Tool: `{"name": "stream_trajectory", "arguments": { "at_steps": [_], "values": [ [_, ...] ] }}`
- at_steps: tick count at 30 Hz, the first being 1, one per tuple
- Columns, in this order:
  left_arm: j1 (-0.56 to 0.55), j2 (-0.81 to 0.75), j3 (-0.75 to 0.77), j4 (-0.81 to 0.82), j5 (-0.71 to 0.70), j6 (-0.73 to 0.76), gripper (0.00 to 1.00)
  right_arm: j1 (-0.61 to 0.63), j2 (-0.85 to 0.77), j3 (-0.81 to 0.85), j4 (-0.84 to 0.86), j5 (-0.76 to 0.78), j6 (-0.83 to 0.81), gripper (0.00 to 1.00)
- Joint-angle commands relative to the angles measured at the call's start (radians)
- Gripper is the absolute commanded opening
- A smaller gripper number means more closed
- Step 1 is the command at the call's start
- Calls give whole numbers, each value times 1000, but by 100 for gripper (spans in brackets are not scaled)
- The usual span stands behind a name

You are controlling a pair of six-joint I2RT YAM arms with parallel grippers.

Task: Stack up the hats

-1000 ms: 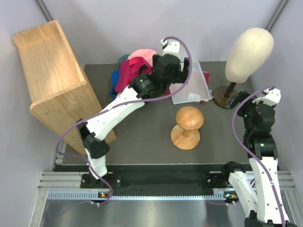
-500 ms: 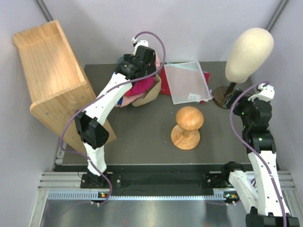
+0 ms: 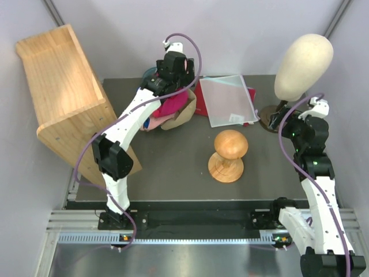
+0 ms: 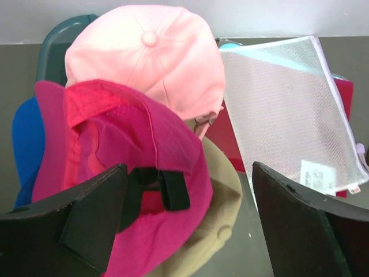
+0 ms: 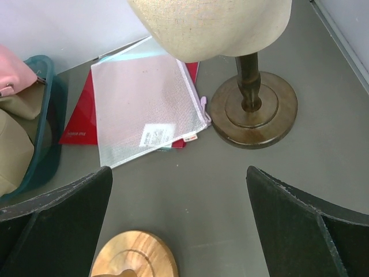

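The hats lie in a heap at the back left of the mat. In the left wrist view a light pink hat [image 4: 150,52] is at the top and a magenta hat [image 4: 132,144] with a black strap sits below it. A tan hat [image 4: 222,208] shows under the magenta one. A blue hat [image 4: 26,144] and the rim of a dark green basket [image 4: 60,37] peek out on the left. My left gripper [image 4: 190,222] hangs open above the magenta [image 3: 173,107] and tan [image 3: 180,118] hats. My right gripper [image 5: 179,225] is open over bare mat.
A wooden crate [image 3: 63,98] stands at the left. A mesh pouch [image 3: 228,101] lies on a red folder [image 4: 230,135] beside the hats. The mannequin head [image 3: 304,64] stands on its stand [image 5: 253,109] at the right. A wooden knob stand [image 3: 229,156] is mid-mat.
My left arm swung left from over the mesh pouch to above the hat heap. The right arm shifted slightly up and left, still open.
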Motion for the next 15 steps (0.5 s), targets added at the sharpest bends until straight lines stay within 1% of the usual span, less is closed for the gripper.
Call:
{"name": "stream_trajectory", "arguments": {
  "at_steps": [1,4,5,7,8,9,10,14,15],
  "values": [
    [21,51,21,113,24,32,89,6,-15,56,38,-16,-1,99],
    [29,76,27,159,30,56,81,6,-16,62,29,-16,-15,99],
    [31,84,33,166,33,60,75,6,-16,65,29,-20,-20,98],
    [32,99,62,172,33,69,41,6,-12,79,22,-23,-38,97],
    [32,97,71,172,36,69,28,6,-13,85,17,-30,-43,96],
    [32,82,76,178,44,68,3,8,-13,97,12,-33,-57,96],
    [31,71,74,190,70,68,0,8,-12,105,9,-33,-61,95],
    [31,-8,56,205,176,73,0,9,-1,158,-3,-110,-69,95],
    [31,-56,33,213,192,63,0,11,1,181,-2,-127,-67,95]
  ]
}}
